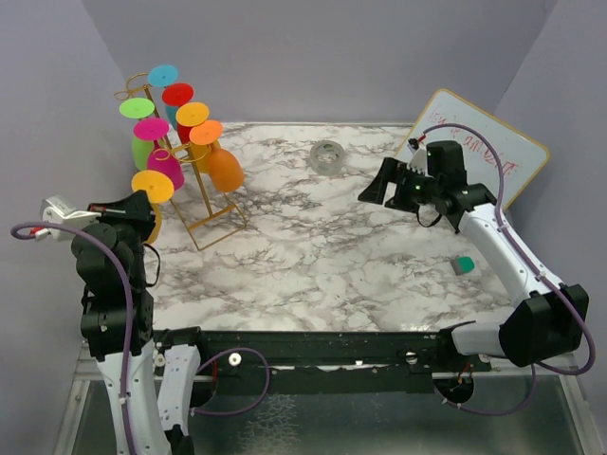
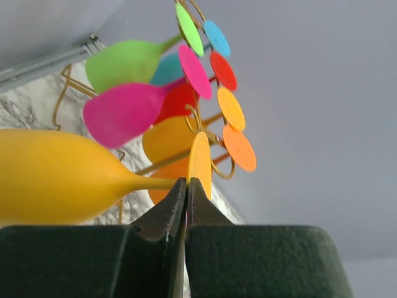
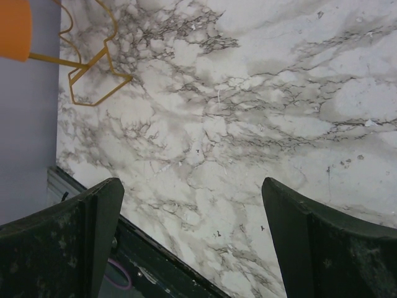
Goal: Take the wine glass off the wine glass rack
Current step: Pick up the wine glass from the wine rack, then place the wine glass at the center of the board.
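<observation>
The gold wire wine glass rack [image 1: 214, 227] stands at the table's back left with several coloured glasses hanging on it. A yellow wine glass [image 2: 56, 177] is lowest and nearest the left arm, its bowl to the left and its round foot [image 1: 152, 186] edge-on in the left wrist view. My left gripper [image 2: 187, 181] is shut on the rim of that foot. I cannot tell whether the glass still touches a rack arm. My right gripper [image 1: 376, 190] hangs open over the table's right half, with only marble between its fingers [image 3: 93, 223]. The rack's base [image 3: 93, 93] shows at the upper left of the right wrist view.
Green [image 2: 124, 62], pink [image 2: 124, 112], blue, red and orange [image 1: 226, 169] glasses crowd the rack close to the yellow one. A clear round object [image 1: 327, 156] lies at the back middle, a whiteboard [image 1: 488, 156] leans at the back right, and a small green block [image 1: 463, 265] lies right of centre.
</observation>
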`<action>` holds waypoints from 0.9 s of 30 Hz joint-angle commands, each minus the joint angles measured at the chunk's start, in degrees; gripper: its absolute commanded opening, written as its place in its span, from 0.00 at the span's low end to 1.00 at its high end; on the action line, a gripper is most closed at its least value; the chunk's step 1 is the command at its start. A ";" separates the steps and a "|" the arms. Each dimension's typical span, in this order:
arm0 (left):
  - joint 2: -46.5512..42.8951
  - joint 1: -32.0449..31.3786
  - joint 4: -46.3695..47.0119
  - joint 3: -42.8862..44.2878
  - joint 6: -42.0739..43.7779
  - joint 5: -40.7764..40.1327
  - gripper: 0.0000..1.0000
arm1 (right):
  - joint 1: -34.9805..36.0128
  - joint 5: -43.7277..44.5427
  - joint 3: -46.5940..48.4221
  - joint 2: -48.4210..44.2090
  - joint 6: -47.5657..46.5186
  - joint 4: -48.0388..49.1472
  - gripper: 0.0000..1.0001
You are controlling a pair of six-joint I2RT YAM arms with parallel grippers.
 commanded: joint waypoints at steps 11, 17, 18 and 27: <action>-4.05 0.32 4.27 -11.86 11.37 41.22 0.00 | 0.04 -16.40 -4.02 0.35 6.22 8.93 1.00; -2.28 0.30 4.79 -12.99 15.80 49.89 0.00 | 0.07 -23.21 -7.81 1.70 13.96 19.22 1.00; -2.19 0.26 5.04 -13.08 17.34 50.92 0.00 | 0.09 -24.86 -9.69 1.64 15.84 23.30 1.00; -0.19 0.15 9.09 -16.26 17.68 57.33 0.00 | 5.80 -25.18 -12.66 4.52 26.77 43.43 1.00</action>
